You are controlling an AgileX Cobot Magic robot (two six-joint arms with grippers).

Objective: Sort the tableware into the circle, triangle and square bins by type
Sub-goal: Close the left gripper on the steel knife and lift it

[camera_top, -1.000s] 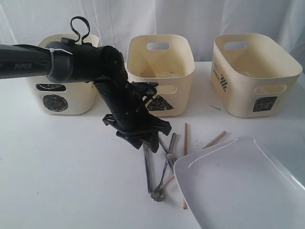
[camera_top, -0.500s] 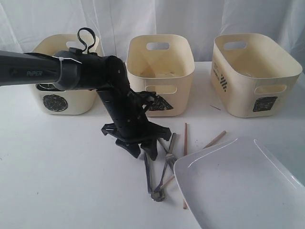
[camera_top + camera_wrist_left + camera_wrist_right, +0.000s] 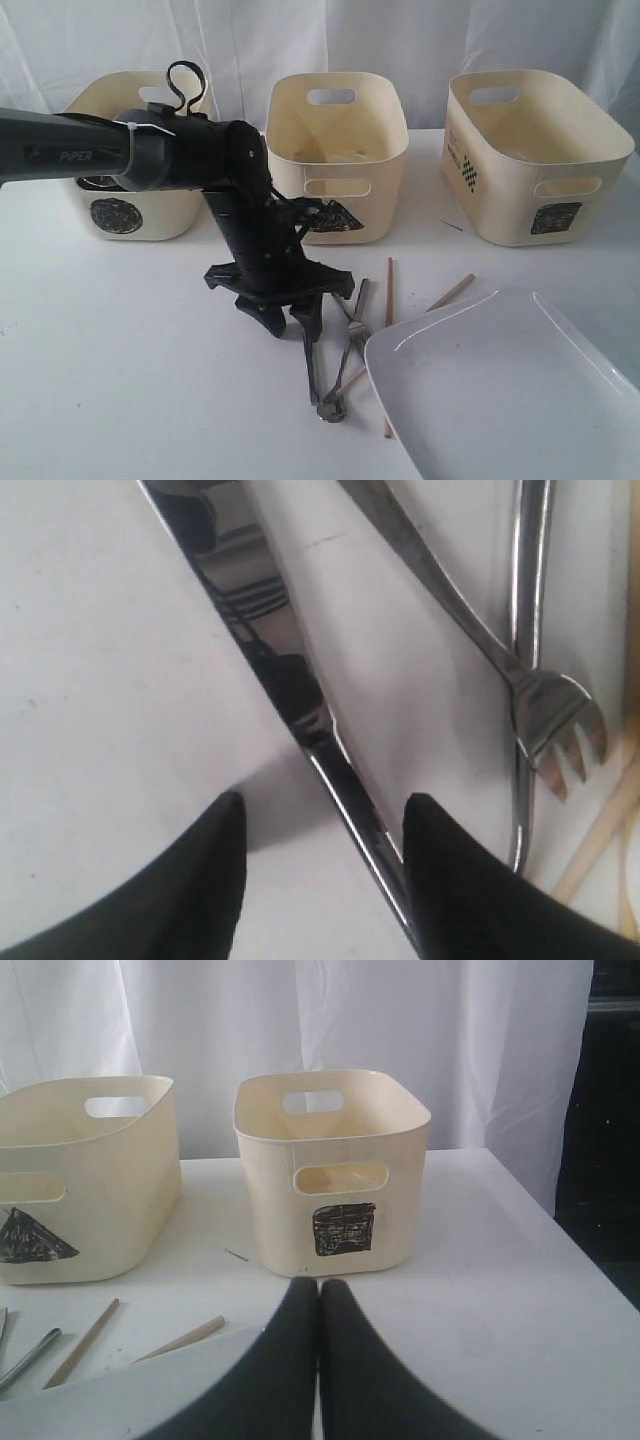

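I work in what looks like a robotics lab's staged test area. A plain white counter is backed by a hanging white curtain. Three alike cream tubs stand on it, the circle bin, triangle bin and square bin, each with a hand-scribbled mark. My black arm is lettered PiPER.

Three cream bins, one white plate, two chopsticks, one knife, one fork

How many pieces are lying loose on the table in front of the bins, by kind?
Steel cutlery: 3 (knife, fork, spoon)
Wooden chopsticks: 2
White plate: 1
Total: 6
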